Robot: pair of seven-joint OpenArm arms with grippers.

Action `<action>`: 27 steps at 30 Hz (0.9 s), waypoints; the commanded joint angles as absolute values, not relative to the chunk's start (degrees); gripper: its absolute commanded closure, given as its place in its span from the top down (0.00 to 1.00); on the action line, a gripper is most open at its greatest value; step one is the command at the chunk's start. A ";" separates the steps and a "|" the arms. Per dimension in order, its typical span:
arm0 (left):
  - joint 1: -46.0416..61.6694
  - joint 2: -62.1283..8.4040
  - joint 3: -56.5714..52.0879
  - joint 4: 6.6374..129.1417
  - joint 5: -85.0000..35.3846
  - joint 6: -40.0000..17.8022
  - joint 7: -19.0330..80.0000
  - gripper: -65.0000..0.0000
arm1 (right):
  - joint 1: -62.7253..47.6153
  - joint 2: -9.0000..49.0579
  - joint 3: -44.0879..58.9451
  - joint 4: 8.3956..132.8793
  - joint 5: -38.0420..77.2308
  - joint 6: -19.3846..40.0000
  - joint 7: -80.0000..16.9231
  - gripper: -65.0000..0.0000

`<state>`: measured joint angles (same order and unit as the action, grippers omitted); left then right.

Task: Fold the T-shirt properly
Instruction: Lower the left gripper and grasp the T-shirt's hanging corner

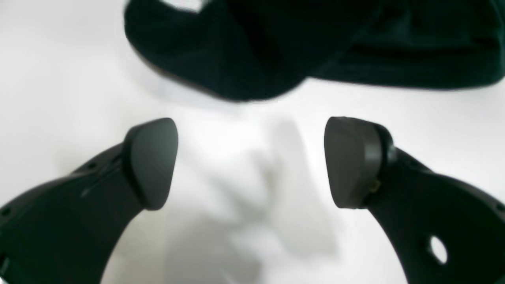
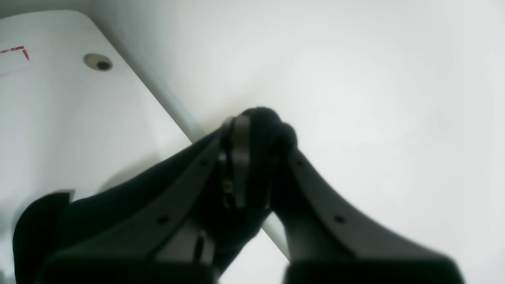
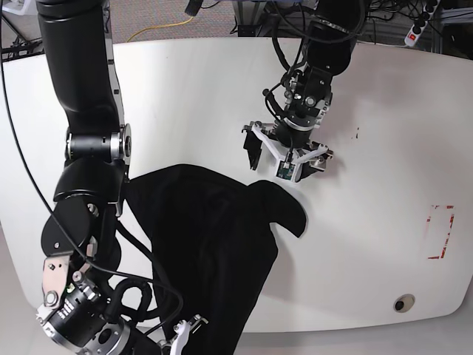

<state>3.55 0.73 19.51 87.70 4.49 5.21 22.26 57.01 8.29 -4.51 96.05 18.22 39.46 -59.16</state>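
Observation:
The black T-shirt (image 3: 207,237) lies crumpled on the white table (image 3: 369,222), and its near end is held up by my right gripper. My left gripper (image 3: 285,164) hovers just beyond the shirt's far corner. In the left wrist view this gripper (image 1: 252,161) is open, nothing between its pads (image 1: 152,163), and the T-shirt (image 1: 276,47) lies a little ahead of them. My right gripper (image 3: 185,334) is high above the table's front edge. In the right wrist view it (image 2: 256,130) is shut on a fold of the T-shirt (image 2: 79,221), which trails down to the left.
A red corner mark (image 3: 442,231) and a round hole (image 3: 403,303) sit on the table's right side; both also show as the mark (image 2: 15,49) and hole (image 2: 98,62) in the right wrist view. Cables and a power strip (image 3: 420,26) lie behind the table.

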 commanded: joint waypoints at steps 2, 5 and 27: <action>-0.04 1.19 19.74 86.55 4.53 5.14 20.97 0.84 | 59.21 8.57 -4.18 96.84 18.59 39.16 -57.63 0.00; -2.33 1.45 19.74 83.21 4.44 5.14 20.97 0.84 | 58.95 8.57 -4.18 96.84 18.59 39.16 -57.63 0.00; -12.53 4.35 20.00 65.54 4.44 5.14 13.93 0.82 | 58.86 8.57 -4.18 96.84 18.51 39.16 -57.63 0.00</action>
<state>-10.85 3.27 20.29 64.99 3.99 4.93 14.98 56.58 8.43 -4.49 96.03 18.20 39.46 -59.16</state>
